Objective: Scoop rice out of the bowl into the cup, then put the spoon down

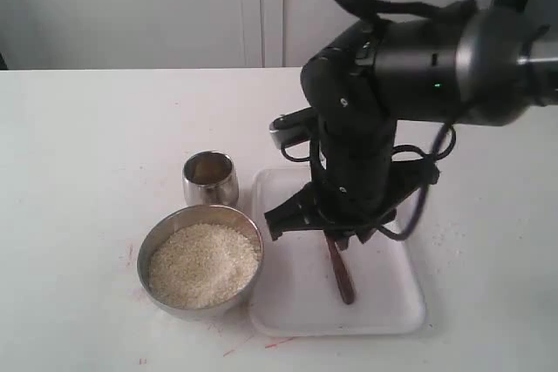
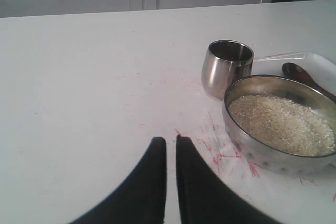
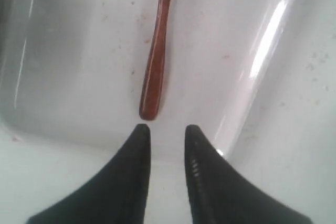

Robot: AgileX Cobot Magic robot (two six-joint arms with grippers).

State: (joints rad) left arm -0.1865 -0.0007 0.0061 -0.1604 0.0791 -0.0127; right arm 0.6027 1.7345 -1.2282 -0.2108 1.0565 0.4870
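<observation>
1. Bowl (image 2: pixel 268 156) sits on the counter (image 2: pixel 94 77), filled most of the way with rice (image 2: pixel 281 121).
2. Cup (image 2: pixel 227 72) stands upright right beside it. The inside's dark, so I can't really tell if any grains are in there.
3. Spoon (image 3: pixel 156 51) lies flat in the white tray (image 1: pixel 384 302) next to the bowl.
4. Right gripper (image 3: pixel 165 132) hovers at the handle's end, released and empty.
5. Left gripper (image 2: pixel 171 144) is clenched nearly shut on nothing.

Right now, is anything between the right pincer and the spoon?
Nothing visible. The spoon lies alone on the tray, its handle end just ahead of the right pincer, whose jaws stand apart.
</observation>
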